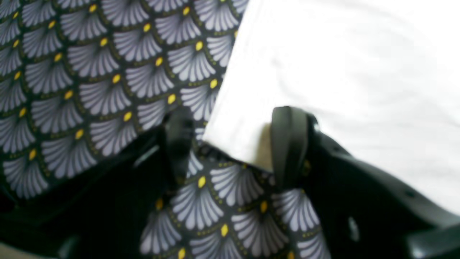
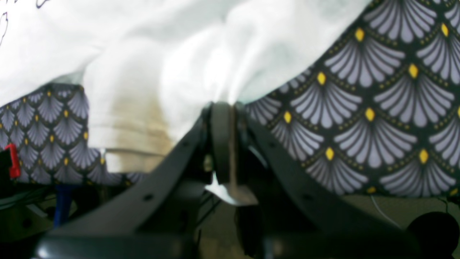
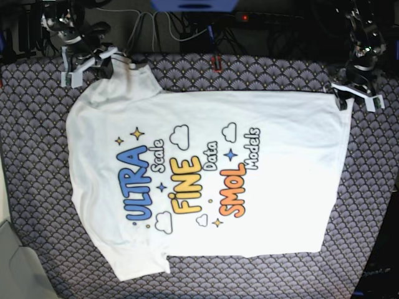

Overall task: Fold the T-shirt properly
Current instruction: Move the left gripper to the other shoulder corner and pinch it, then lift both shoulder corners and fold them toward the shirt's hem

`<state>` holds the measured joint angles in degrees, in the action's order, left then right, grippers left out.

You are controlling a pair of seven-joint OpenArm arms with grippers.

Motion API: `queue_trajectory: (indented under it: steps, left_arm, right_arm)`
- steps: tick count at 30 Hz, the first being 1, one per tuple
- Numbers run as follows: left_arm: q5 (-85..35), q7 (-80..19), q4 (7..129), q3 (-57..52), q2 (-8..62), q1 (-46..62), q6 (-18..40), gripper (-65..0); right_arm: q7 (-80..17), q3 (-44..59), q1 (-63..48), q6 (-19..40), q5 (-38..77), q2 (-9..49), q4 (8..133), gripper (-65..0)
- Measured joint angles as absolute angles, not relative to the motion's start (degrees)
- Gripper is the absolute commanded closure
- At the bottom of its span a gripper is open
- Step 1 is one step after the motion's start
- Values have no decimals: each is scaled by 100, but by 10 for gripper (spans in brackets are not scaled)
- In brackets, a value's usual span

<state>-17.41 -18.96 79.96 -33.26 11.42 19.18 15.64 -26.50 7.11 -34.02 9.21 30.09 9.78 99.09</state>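
Note:
The white T-shirt [image 3: 206, 174] lies flat and print-up on the patterned cloth, collar end to the left of the base view, hem to the right. My right gripper [image 3: 111, 63] is at its far left corner, shut on a bunched fold of white fabric [image 2: 201, 68]; its closed fingers [image 2: 222, 136] pinch the cloth and lift it a little. My left gripper [image 3: 346, 94] is at the far hem corner. It is open [image 1: 233, 144], with the shirt's corner [image 1: 237, 136] lying between the two fingers.
A dark tablecloth with a grey fan and yellow dot pattern [image 3: 37, 162] covers the table around the shirt. Cables and a power strip [image 3: 187, 18] run along the far edge. The table's far edge shows in the right wrist view [image 2: 395, 201].

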Motion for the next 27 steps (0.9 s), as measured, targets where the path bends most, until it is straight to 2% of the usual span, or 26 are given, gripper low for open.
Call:
queue_trajectory:
  steps: [2, 5, 6, 8, 14, 27]
  left_arm:
    - [-1745, -1852, 7996, -3229, 1144, 1916, 1525, -207]
    - [-1765, -1868, 7999, -3175, 1142, 1909, 1570, -21]
    - [-1780, -1863, 7999, -3177, 1146, 1914, 1570, 0]
    - [-1787, -1863, 7999, -3181, 1144, 1914, 1570, -20]
    - [-1763, -1990, 8160, -3203, 1155, 1951, 1568, -7]
    - [-1745, -1992, 8683, -3214, 1157, 1931, 1525, -7]
  right_arm:
    - [-2641, 709, -3402, 921, 3009, 980, 9909, 0]
    - [-2648, 711, -3404, 923, 3009, 980, 9918, 0]
    - [-2665, 711, -3402, 921, 3009, 982, 9935, 0]
    - [-2659, 711, -3402, 923, 3009, 982, 9937, 0]
    - [-3033, 716, -3505, 908, 2877, 982, 10339, 0]
    - [-3081, 897, -3232, 904, 2884, 1278, 10875, 0]
